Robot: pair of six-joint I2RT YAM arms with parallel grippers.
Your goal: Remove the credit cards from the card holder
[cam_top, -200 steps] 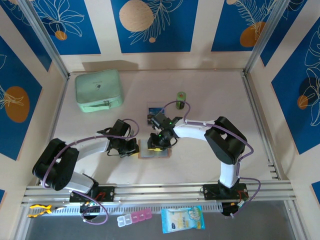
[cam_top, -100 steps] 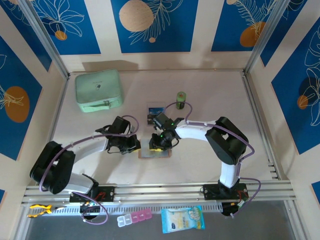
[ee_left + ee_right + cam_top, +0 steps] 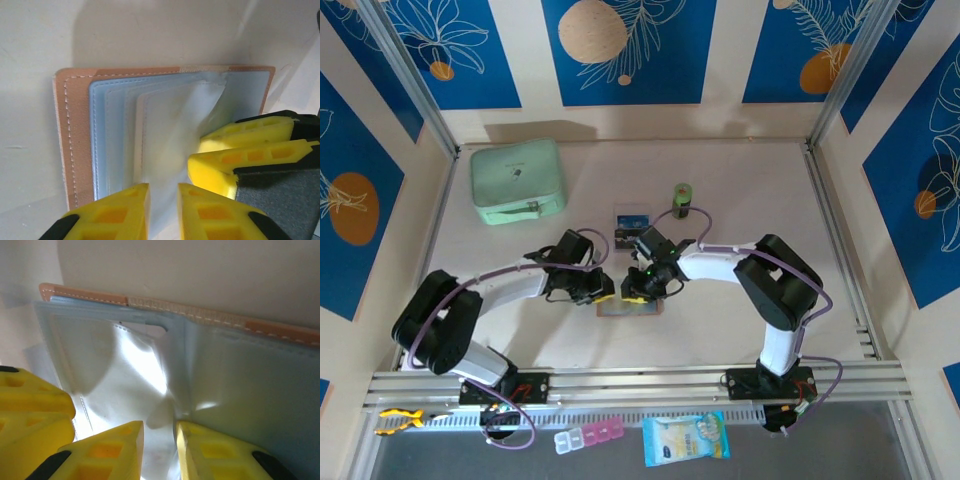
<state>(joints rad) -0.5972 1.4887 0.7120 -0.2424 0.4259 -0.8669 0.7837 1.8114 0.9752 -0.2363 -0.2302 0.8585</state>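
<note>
The card holder lies open on the bench, mid-frame in the top view. Two credit cards lie just above it, already out. The left tool is slightly parted and grasps nothing. Whether the right tool pinches the pocket film cannot be told. Whether further cards remain inside cannot be told either.

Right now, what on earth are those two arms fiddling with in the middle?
Two robot arms are working on a tan card holder lying open on the table. The left jaws and the right jaws, both slightly parted, hover over its clear plastic pockets from opposite sides, apparently fishing for cards. I can't make out a card inside. At least one credit card lies out on the table just beyond it.
</note>
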